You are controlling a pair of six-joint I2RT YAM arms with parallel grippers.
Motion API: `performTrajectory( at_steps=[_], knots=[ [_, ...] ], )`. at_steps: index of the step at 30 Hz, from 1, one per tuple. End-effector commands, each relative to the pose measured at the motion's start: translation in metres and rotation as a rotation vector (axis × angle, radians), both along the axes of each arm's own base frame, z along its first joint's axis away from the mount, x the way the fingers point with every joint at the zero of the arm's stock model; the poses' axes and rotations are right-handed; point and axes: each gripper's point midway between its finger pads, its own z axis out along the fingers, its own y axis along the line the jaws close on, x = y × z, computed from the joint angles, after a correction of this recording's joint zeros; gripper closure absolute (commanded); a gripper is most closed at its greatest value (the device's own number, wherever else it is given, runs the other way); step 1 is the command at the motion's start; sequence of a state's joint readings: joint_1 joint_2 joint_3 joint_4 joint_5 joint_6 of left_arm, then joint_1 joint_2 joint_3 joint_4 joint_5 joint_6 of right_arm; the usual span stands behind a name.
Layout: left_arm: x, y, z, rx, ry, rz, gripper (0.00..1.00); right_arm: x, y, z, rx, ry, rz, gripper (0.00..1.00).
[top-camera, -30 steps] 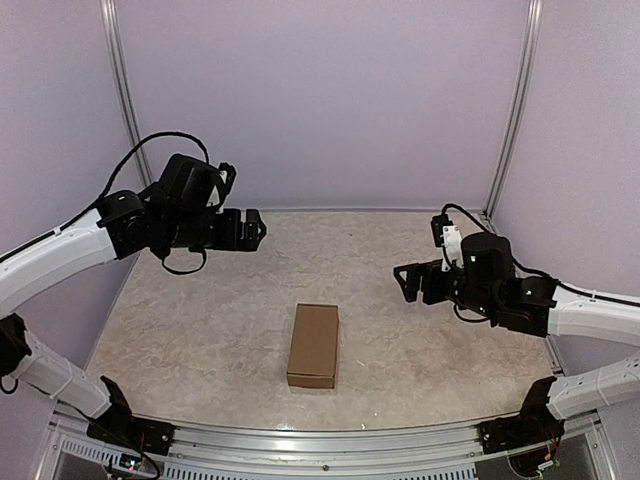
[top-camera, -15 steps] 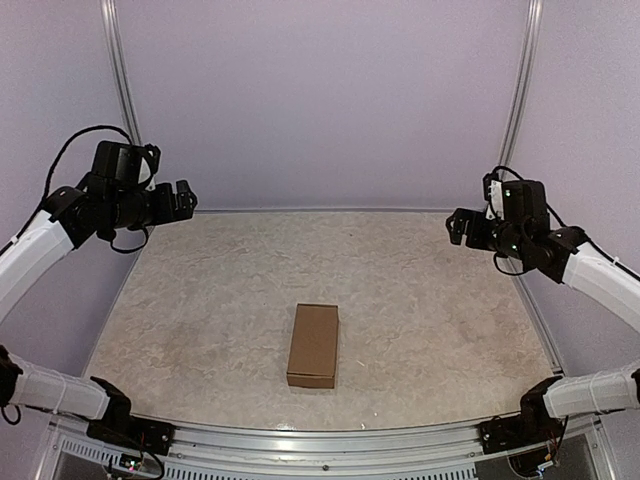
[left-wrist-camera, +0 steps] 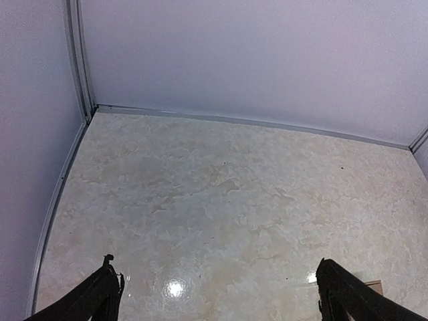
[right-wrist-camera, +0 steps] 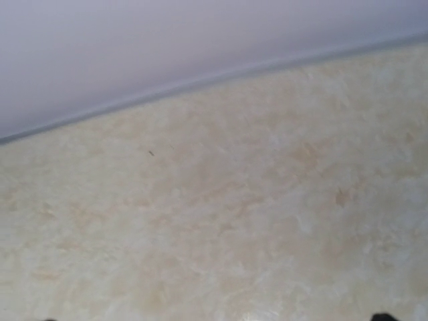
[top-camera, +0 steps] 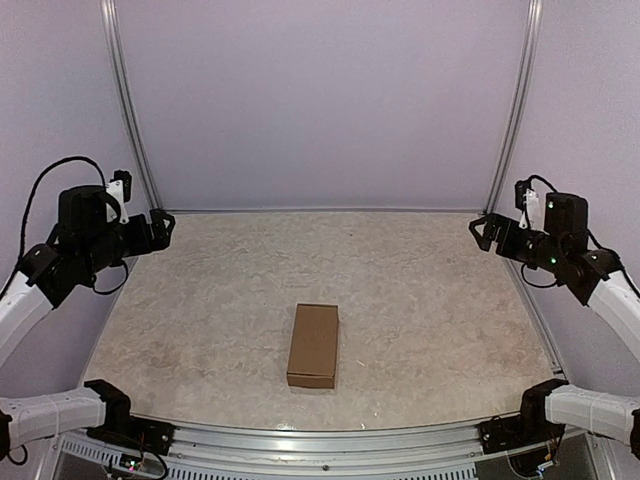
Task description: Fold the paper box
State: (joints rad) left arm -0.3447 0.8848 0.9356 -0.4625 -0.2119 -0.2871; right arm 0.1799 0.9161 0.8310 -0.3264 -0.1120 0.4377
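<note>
The paper box (top-camera: 313, 345) is a closed oblong brown cardboard box. It lies flat on the table, near the front middle, with its long side running front to back. My left gripper (top-camera: 155, 228) is raised at the far left by the wall, open and empty, far from the box. In the left wrist view its fingers (left-wrist-camera: 100, 297) stand wide apart around the gripper (left-wrist-camera: 214, 262), and a brown corner of the box (left-wrist-camera: 373, 287) shows beside the right finger. My right gripper (top-camera: 483, 230) is raised at the far right, open and empty. The right wrist view shows only its fingertips (right-wrist-camera: 384, 316) at the bottom edge.
The marbled beige table (top-camera: 400, 290) is bounded by lilac walls at the back and sides, with metal corner posts (top-camera: 125, 110) at the back left and back right. A metal rail (top-camera: 320, 455) runs along the front edge by the arm bases.
Both arms have drawn back outward from the middle toward the side walls, the left to the left and the right to the right. The box has not moved.
</note>
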Motion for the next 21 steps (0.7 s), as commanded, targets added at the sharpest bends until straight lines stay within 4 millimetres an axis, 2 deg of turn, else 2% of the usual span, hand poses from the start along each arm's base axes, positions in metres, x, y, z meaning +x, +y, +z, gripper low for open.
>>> performTrajectory(
  at_steps=[1,5,9,12,14,17,21],
  knots=[
    [-0.013,0.002,0.04,-0.031,-0.155,-0.033,0.01,-0.02,-0.003,0.015,-0.011,-0.038,0.017,0.0],
    [-0.029,0.003,0.055,-0.021,-0.179,-0.062,0.01,-0.037,-0.005,0.037,-0.004,-0.087,0.022,0.0],
    [-0.037,0.004,0.053,0.01,-0.187,-0.084,0.01,-0.049,-0.01,0.054,0.008,-0.15,0.003,0.0],
    [-0.039,0.004,0.04,0.015,-0.183,-0.086,0.01,-0.05,-0.01,0.045,0.034,-0.144,-0.008,0.0],
    [-0.041,0.005,0.035,0.013,-0.174,-0.085,0.01,-0.05,0.002,0.039,0.039,-0.132,0.062,0.0],
    [-0.045,0.005,0.037,0.009,-0.175,-0.093,0.01,-0.049,0.011,0.028,0.018,-0.101,0.124,0.0],
    [-0.051,0.007,0.041,-0.002,-0.196,-0.094,0.01,-0.046,0.005,0.021,-0.005,-0.099,0.09,0.0]
  ],
)
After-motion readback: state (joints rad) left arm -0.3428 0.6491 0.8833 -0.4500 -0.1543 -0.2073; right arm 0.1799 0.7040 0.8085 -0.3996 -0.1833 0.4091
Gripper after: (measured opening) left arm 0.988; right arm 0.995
